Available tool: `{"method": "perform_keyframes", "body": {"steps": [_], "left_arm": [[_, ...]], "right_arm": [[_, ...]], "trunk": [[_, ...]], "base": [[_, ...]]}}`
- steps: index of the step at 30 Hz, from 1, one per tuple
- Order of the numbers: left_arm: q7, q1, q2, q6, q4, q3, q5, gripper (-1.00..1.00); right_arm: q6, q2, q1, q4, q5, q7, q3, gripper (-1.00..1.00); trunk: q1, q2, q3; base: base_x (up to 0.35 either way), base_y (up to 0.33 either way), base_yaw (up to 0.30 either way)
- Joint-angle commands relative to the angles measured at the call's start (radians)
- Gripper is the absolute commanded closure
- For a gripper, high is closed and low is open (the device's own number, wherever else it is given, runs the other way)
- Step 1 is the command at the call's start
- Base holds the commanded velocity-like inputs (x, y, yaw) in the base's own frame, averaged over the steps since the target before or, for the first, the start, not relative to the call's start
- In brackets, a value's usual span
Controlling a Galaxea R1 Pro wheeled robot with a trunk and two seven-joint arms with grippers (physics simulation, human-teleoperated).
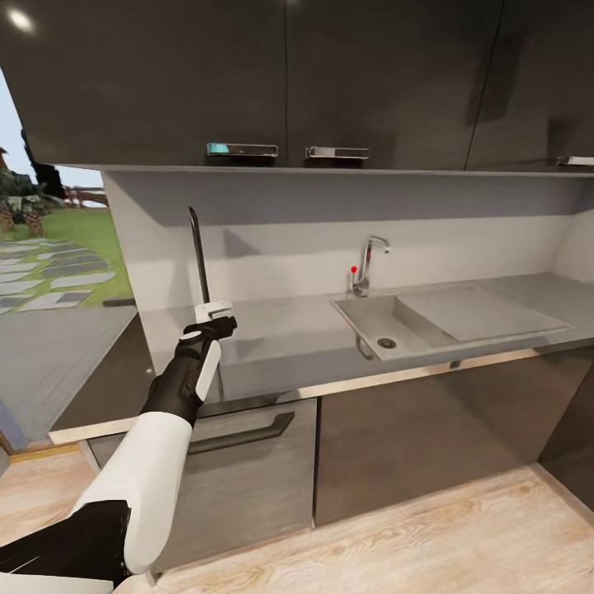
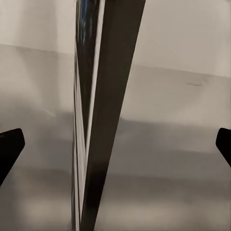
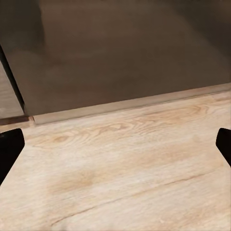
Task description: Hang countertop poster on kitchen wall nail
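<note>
Pale wood flooring [image 3: 125,163] and a dark cabinet front [image 3: 120,53] lie beyond the right gripper [image 3: 115,149], fingers spread wide, empty. Farther out, the left gripper [image 1: 211,316] meets the poster [image 1: 199,256] partway up its side edge above the kitchen countertop [image 1: 289,330]. The poster stands upright, edge-on. In the left wrist view the frame [image 2: 103,115] runs between widely separated fingertips [image 2: 9,144]; whether they pinch it cannot be told. Risk: an edge-only hold may let the thin frame pivot or slip during transport. Beyond stand the sink [image 1: 388,326], tap [image 1: 367,264] and wall [image 1: 289,247].
</note>
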Motion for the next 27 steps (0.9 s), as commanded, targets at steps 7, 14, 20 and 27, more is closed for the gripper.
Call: {"method": "perform_keyframes", "body": {"steps": [7, 14, 20, 27], "left_arm": [[0.001, -0.001, -0.001, 0.005, -0.007, 0.004, 0.0, -1.0], [0.001, -0.001, -0.001, 0.005, -0.008, 0.021, 0.0, -1.0], [0.001, -0.001, -0.001, 0.005, -0.008, 0.023, 0.0, -1.0], [0.001, -0.001, -0.001, 0.005, -0.008, 0.023, 0.0, 1.0]], "right_arm": [[-0.001, 0.0, 0.0, -0.001, 0.001, -0.004, 0.001, -1.0], [0.0, 0.0, 0.0, -0.001, 0.001, -0.004, 0.001, -1.0], [0.0, 0.0, 0.0, -0.001, 0.002, -0.004, 0.001, -1.0], [0.0, 0.0, 0.0, -0.001, 0.002, -0.004, 0.001, -1.0]], "trunk": [[0.0, -0.001, -0.001], [0.0, -0.001, -0.001], [0.0, -0.001, -0.001], [0.0, -0.001, -0.001]], "base": [[0.041, 0.0, 0.0], [0.172, 0.0, 0.0], [0.03, 0.0, 0.0], [0.004, 0.0, 0.0]]}}
